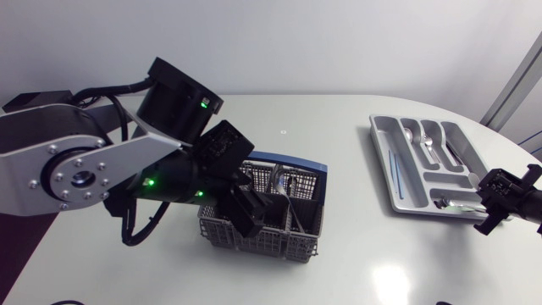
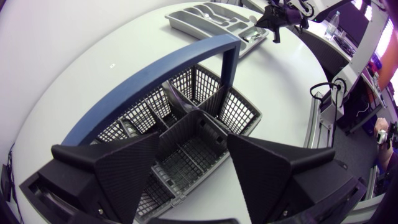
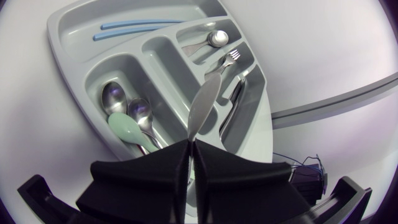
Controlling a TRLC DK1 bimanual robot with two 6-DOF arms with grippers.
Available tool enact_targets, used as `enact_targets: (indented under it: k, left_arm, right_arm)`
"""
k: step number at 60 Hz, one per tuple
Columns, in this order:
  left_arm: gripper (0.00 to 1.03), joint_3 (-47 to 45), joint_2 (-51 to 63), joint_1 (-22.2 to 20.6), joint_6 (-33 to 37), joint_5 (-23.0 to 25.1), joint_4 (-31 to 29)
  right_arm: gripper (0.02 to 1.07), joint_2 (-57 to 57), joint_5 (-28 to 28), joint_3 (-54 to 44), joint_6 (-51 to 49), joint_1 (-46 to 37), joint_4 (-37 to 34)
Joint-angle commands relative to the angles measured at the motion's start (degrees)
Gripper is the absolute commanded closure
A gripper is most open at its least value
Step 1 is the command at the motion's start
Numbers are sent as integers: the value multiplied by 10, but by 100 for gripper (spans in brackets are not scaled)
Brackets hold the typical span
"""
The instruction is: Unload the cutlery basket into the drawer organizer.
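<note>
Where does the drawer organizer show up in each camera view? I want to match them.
Head view: drawer organizer on the table's right side, by the right gripper.
Left wrist view: drawer organizer far across the table, beyond the basket's blue handle.
Right wrist view: drawer organizer right under the knife in the right gripper.
Shared landmark: the right gripper at its end.

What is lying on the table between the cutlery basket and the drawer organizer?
Nothing. The head view shows only bare white table between the cutlery basket and the drawer organizer.
</note>
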Motion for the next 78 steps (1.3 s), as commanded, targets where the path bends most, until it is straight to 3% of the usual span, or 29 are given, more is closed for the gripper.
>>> enact_targets:
  k: [1,4,8,14,17,23,32,44,55,65,78]
  left_arm:
    - [27,-9,14,-6,-3,-9,4]
    - [27,-8,16,-7,-4,-13,4]
    - [27,-5,22,-11,-4,-17,4]
    - [27,-2,32,-24,-5,-31,4]
    - [27,0,38,-32,-4,-39,6]
    - [27,5,43,-44,-4,-49,15]
    - [27,-9,43,-55,-11,-81,69]
    - [30,-11,50,-23,-22,-83,112]
    - [30,-3,87,-4,-30,-83,138]
    - [37,-16,107,-3,-37,-118,197]
    - [49,-53,122,-1,-58,-151,286]
  right_arm:
    - [98,22,10,-15,-27,-5,12]
    - [95,27,12,-15,-28,-5,13]
    - [84,30,13,-18,-30,-7,13]
    - [58,30,14,-25,-33,-13,13]
    - [38,31,15,-25,-31,-15,12]
    - [20,31,21,-25,-21,-18,11]
    - [14,12,21,-28,10,-21,3]
    - [7,-37,20,-36,65,-14,-31]
    - [7,-97,13,-40,133,14,-86]
    - [7,-165,7,-54,179,48,-137]
    - [7,-197,7,-75,207,81,-143]
